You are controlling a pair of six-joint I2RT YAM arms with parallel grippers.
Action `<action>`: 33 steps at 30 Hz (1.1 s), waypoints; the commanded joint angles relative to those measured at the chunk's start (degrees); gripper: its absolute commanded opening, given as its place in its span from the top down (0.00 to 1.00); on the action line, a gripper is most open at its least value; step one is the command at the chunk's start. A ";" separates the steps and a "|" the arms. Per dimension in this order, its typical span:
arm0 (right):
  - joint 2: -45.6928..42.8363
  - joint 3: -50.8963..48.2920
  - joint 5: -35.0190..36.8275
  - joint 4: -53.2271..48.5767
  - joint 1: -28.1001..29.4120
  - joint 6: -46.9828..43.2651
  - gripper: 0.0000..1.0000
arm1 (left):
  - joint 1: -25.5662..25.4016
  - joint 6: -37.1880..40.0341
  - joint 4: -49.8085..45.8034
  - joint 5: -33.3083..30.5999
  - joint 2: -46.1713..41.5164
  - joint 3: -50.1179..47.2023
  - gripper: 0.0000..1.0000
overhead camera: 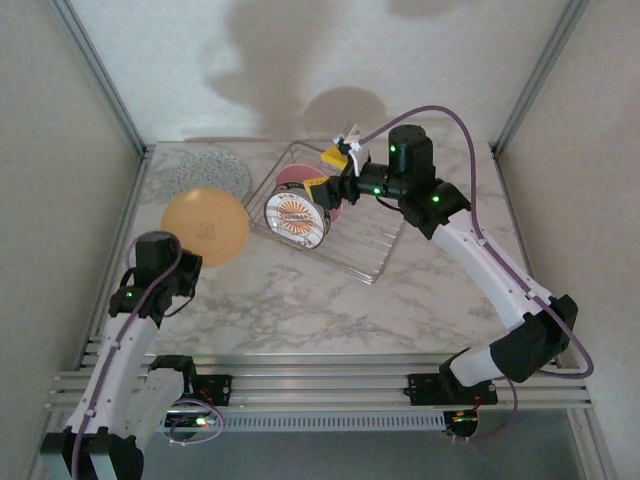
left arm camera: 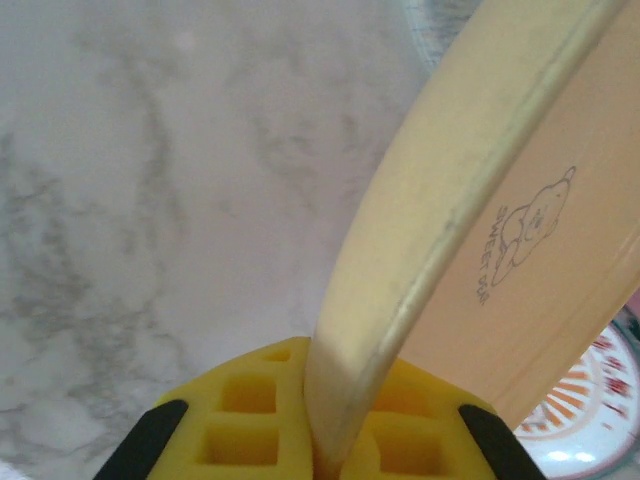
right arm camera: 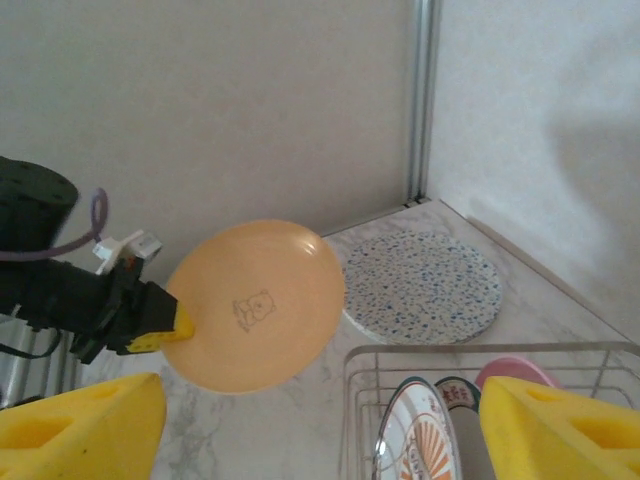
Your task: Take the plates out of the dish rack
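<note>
Marble table (overhead camera: 300, 300), 1 speckled plate (overhead camera: 207, 170) (lying flat), wire dish rack (overhead camera: 366, 242)

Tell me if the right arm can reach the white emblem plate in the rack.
Probably yes: the open right gripper hangs just above the white plate, whose top rim stands exposed in the dish rack.

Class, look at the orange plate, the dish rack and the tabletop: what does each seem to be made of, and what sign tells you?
Orange plate: probably plastic or melamine; slightly glossy, thin rim, printed bear mark.
Dish rack: thin silver wire, most likely metal.
Tabletop: marble look, white with grey veins; real stone or laminate, cannot tell.
</note>
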 commanded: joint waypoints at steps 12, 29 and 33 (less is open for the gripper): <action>-0.97 0.19 -2.31 -14.85 7.96 -17.72 0.16 | 0.66 -5.72 7.46 -0.35 5.58 -12.05 1.00; 0.77 0.89 3.18 -14.86 8.43 -18.30 0.16 | 0.69 -4.75 15.08 3.95 12.96 -15.98 0.80; 0.61 0.59 7.86 -13.21 8.38 -17.31 0.16 | 0.68 -4.56 14.65 4.06 13.10 -15.78 0.67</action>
